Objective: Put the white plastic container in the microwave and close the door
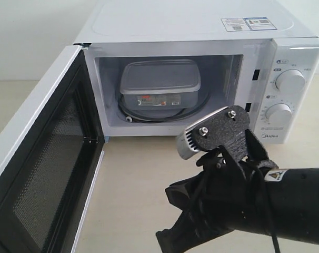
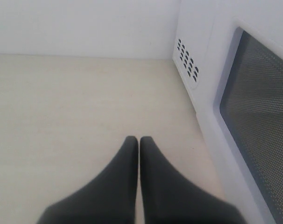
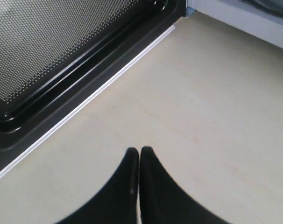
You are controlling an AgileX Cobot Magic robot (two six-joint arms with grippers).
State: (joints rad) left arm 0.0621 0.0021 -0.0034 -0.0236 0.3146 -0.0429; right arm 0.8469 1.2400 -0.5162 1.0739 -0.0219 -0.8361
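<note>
The white plastic container (image 1: 159,84) sits inside the cavity of the microwave (image 1: 201,21), with its red mark facing out. The door (image 1: 49,158) stands wide open to the left, its black mesh inner face showing. My right arm (image 1: 243,195) hangs low in front of the oven. The right gripper (image 3: 139,150) is shut on nothing above the table, near the door's inner face (image 3: 62,46). On the outer side of the door (image 2: 258,107), the left gripper (image 2: 139,139) is also shut and empty, a little way from the window. The exterior view does not show it.
Pale wooden tabletop (image 1: 138,174) runs in front of the oven. Side vents (image 2: 188,63) of the microwave show beyond the door. Two dials (image 1: 290,80) sit on the right panel. A white wall stands behind.
</note>
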